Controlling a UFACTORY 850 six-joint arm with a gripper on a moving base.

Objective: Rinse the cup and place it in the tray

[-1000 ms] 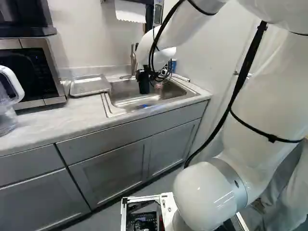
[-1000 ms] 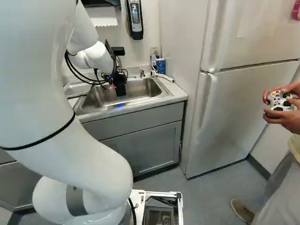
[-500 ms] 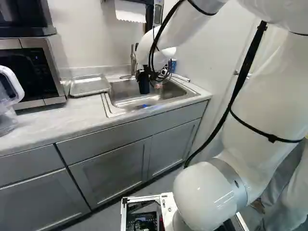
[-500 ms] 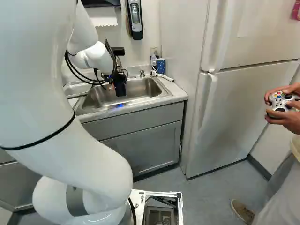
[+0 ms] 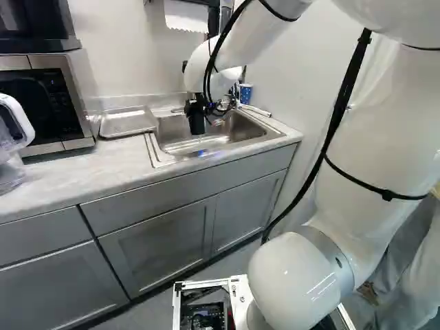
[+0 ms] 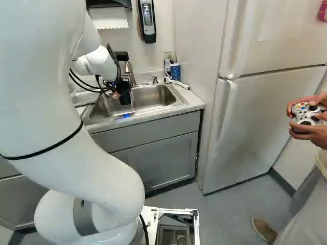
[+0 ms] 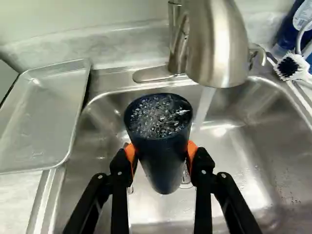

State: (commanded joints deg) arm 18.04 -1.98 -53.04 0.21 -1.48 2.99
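Note:
In the left base view my gripper is over the sink, with the dark cup in its hold. The wrist view shows the gripper shut on the cup, an orange pad against each side. The cup stands upright and is full of bubbling water. Beside it, a water stream falls from the faucet into the basin, just outside the cup's rim. The metal tray lies on the counter on the other side of the cup, beside the sink.
A blue patterned cup and a white brush are at the sink's far corner. Left of the tray stand a microwave and a clear pitcher. A refrigerator is right of the sink.
My arm has shifted left in both base views and slightly up, carrying the cup with it. A thin water stream now shows beside the cup in the right base view. The base has not moved.

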